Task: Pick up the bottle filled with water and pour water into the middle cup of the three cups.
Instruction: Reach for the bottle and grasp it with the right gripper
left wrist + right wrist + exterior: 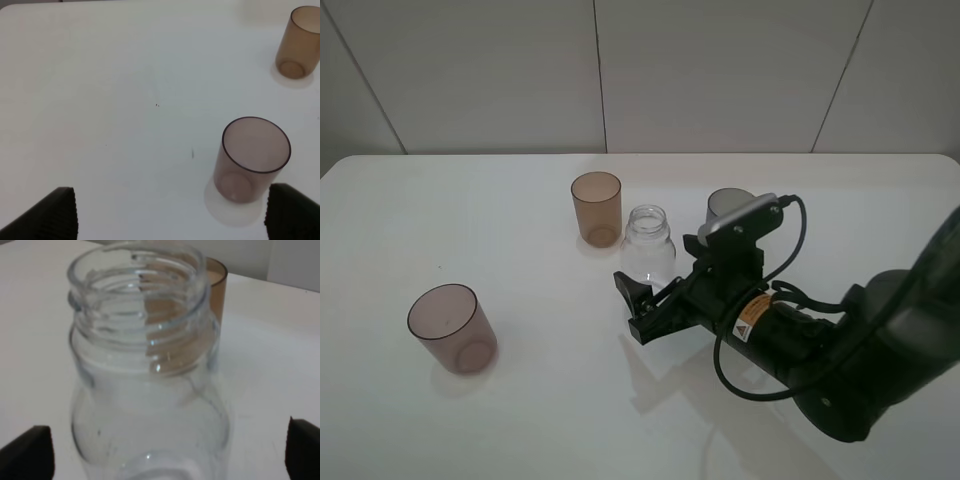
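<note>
1. The right gripper (pixel 638 306) is low over the white table (pixel 540 420), just in front of the bottle (pixel 648 245). Its arm comes in from the right side of the high view.
2. Its jaws are wide open. In the right wrist view the two black fingertips (pixel 26 454) stand one on each side of the lower body of the bottle, with a free gap to the clear wall on both sides, so this gripper holds nothing.
3. The bottle stands upright near the middle of the table and has no cap. How much water is inside I cannot tell.
4. The middle cup (pixel 596 208), amber in colour, stands upright just beside the bottle, a little farther back and to the left in the high view. The two seem apart, not touching.
5. The grey cup (pixel 725 203) stands behind the right arm and is partly hidden by the wrist camera.
6. The mauve cup (pixel 452 328) stands well apart from the others, toward the front left of the table.
7. The left gripper (pixel 170 215) shows only in its own wrist view. It is also spread wide and holds nothing. The mauve cup stands upright ahead of it, close to one fingertip.
</note>
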You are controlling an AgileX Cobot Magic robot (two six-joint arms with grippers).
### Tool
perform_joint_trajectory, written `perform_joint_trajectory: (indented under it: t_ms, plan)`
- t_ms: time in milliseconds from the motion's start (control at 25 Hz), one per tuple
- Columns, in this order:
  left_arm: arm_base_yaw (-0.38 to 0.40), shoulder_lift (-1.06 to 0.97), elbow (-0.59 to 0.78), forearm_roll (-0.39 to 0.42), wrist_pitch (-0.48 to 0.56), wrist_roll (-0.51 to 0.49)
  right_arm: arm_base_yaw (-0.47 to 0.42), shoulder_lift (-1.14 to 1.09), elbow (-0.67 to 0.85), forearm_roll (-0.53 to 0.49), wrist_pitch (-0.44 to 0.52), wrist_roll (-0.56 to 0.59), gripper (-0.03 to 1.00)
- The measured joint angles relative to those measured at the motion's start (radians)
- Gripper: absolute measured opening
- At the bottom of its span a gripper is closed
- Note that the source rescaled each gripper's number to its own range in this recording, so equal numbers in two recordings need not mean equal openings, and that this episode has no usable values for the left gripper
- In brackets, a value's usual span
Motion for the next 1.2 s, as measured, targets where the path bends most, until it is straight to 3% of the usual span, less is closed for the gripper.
perform_joint_trajectory:
  t_ms: [1200]
  plan:
    - [0.0, 0.0, 0.0, 0.0, 0.0, 0.0, 0.0, 0.078, -0.11, 0.084, 0.053, 0.026, 1.0]
